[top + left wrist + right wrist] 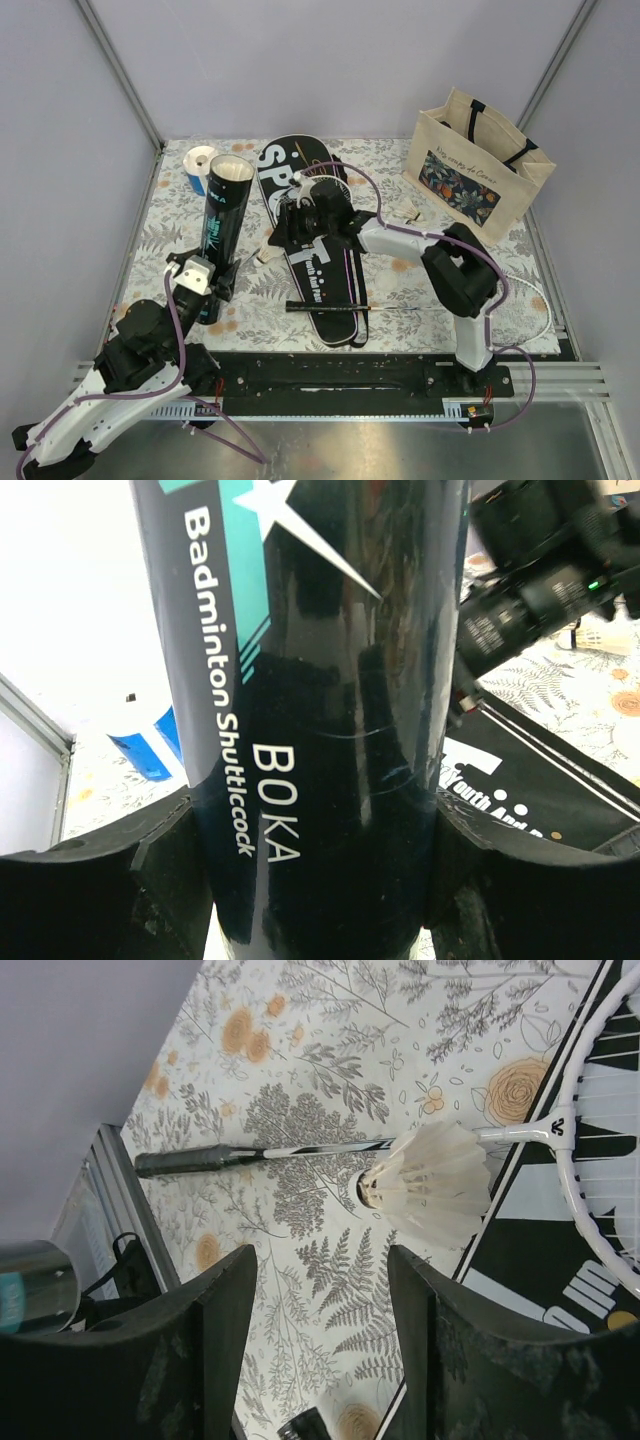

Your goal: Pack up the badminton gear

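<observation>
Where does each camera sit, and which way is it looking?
Top camera: high behind the arms, looking down on the table, black tube and case; left arm and right arm show.
Left wrist camera: on the left arm, looking along the left gripper, whose fingers hug the black tube.
Right wrist camera: on the right arm, looking down past the open right gripper at a shuttlecock and racket.
Shared: top and left wrist views both show the black tube and case.

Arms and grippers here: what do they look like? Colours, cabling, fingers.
Left arm and right arm: white link shells, black joint housings, purple cables looping alongside. Left gripper and right gripper: two broad matte-black fingers each, lightly scuffed.
</observation>
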`<action>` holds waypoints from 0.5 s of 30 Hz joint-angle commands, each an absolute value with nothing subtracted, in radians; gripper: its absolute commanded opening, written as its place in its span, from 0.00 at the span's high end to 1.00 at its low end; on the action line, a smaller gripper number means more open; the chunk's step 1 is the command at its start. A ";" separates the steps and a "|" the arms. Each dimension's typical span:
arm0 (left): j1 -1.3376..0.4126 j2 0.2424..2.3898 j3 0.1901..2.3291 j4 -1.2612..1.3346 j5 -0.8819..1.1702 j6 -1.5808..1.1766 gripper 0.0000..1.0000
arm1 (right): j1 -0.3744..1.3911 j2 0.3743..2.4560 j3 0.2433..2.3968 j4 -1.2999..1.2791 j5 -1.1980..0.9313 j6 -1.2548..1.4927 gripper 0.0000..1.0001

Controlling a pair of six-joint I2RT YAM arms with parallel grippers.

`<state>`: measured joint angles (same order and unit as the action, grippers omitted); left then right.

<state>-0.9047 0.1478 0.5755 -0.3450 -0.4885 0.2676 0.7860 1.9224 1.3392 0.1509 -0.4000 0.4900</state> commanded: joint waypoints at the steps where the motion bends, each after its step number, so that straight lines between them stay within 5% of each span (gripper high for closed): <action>1: -0.904 0.170 0.584 -0.267 -0.445 0.278 1.00 | 0.784 2.015 1.453 0.172 -0.482 0.483 0.37; 15: -0.900 0.161 0.578 -0.264 -0.442 0.278 1.00 | 0.784 2.149 1.516 0.196 -0.485 0.460 0.37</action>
